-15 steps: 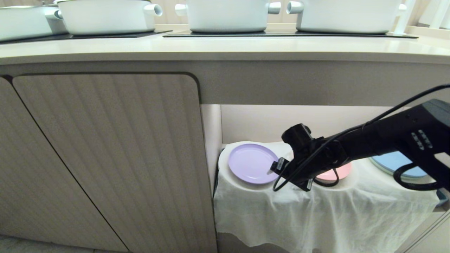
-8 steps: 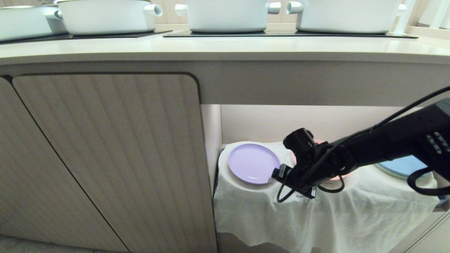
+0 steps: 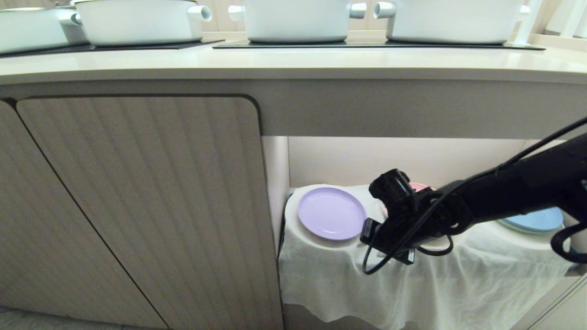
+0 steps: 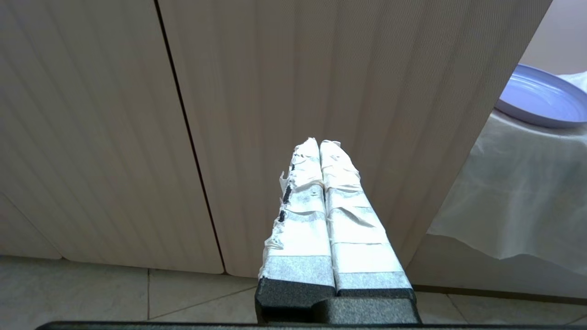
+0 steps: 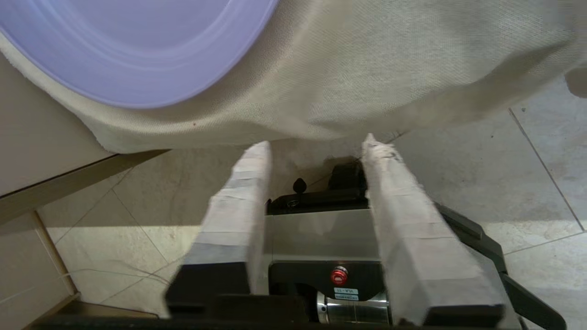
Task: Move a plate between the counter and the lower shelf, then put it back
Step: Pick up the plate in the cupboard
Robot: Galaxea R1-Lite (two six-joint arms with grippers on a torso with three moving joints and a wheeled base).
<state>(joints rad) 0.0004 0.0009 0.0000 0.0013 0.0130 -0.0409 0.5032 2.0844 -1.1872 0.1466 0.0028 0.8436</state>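
Plate (image 3: pixel 331 213), lilac, lies flat on the leftmost cloth-covered hump of the lower shelf (image 3: pixel 412 256), apart from the right gripper (image 5: pixel 316 144), which hangs just off the plate's near right rim, out past the cloth's drooping edge. Right gripper's taped fingers (image 5: pixel 238 183) stand apart with nothing between them; the wrist view shows the plate, cloth and floor tiles beyond the tips. No contact with the plate.

Step in hand, as judged: the plate is set down on the shelf, gripper clear of it; the return to the counter (image 3: pixel 293 64) is not yet done. Next move calls for closing the right gripper and drawing it away from the plate, to the right, without snagging the loose cloth.

Further from the gripper: pink plate (image 3: pixel 419 187), mostly hidden behind the arm, on the middle hump; blue plate (image 3: pixel 534 222) on the far right hump. White pots (image 3: pixel 296 20) on the counter's cooktop; contents not visible.

Left gripper (image 4: pixel 321 146) parked low before the cabinet door (image 3: pixel 137 206), fingers pressed together, empty.
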